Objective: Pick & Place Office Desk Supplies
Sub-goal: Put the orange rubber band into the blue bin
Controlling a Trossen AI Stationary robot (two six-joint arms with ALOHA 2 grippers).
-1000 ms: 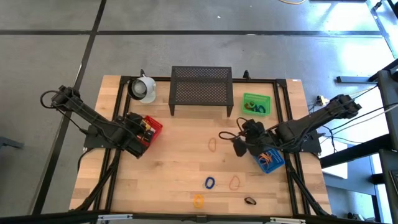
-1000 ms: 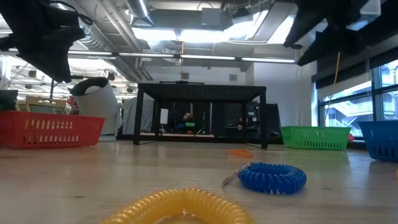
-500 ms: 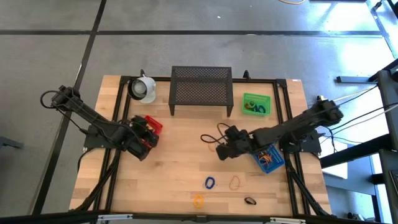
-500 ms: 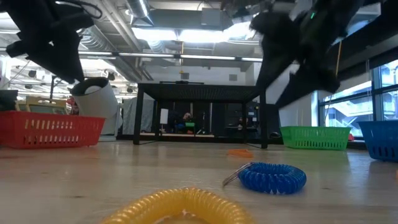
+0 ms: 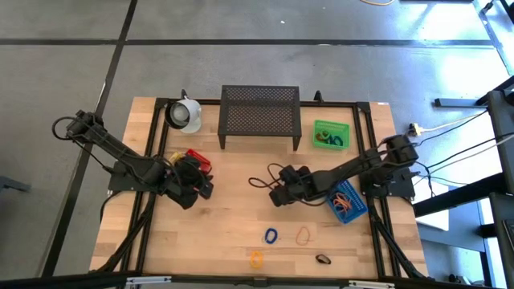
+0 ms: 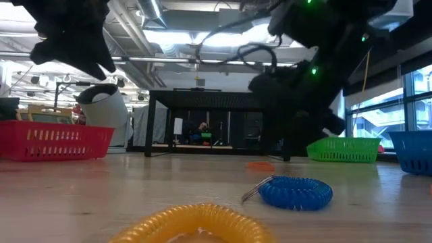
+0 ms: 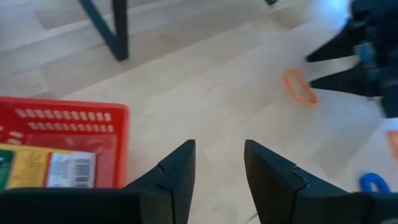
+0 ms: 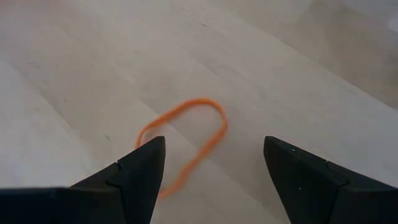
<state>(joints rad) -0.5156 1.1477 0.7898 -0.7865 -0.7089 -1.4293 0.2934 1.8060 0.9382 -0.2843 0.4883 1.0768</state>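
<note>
Wooden table | right end effector open over orange loop

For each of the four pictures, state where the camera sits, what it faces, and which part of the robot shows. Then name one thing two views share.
High: overhead, facing down on the table and both arms.
Low: at tabletop height, facing across to the room; blue coil close, arms overhead.
Left wrist: faces the red bin; open left gripper shows.
Right wrist: faces the table; open right gripper shows.
Shared: both wrist views see the orange loop.
</note>
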